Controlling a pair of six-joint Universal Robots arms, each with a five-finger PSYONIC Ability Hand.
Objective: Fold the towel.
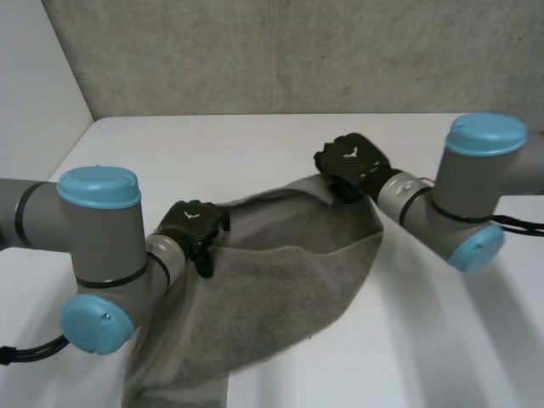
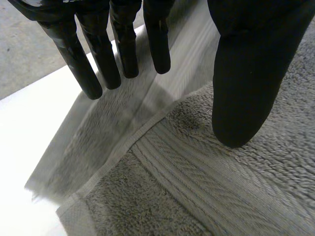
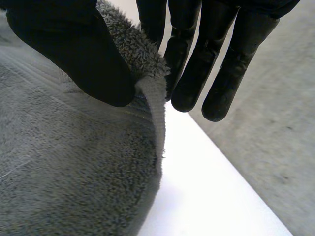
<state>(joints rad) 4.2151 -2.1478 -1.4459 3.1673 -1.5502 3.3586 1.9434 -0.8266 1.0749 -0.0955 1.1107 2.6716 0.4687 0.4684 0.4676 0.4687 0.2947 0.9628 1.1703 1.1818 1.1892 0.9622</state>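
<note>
Towel (image 1: 280,289) hangs stretched for folding. Left hand (image 1: 194,223) is open at the towel and right hand (image 1: 353,161) pinches its upper edge

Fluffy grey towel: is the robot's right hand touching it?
Touching. The right wrist view shows the right hand pinching the edge of the fluffy grey towel between its thumb and fingers.

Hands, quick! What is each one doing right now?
Left hand: open at the towel, thumb and fingers apart.
Right hand: closed, pinching the towel at its edge.
</note>
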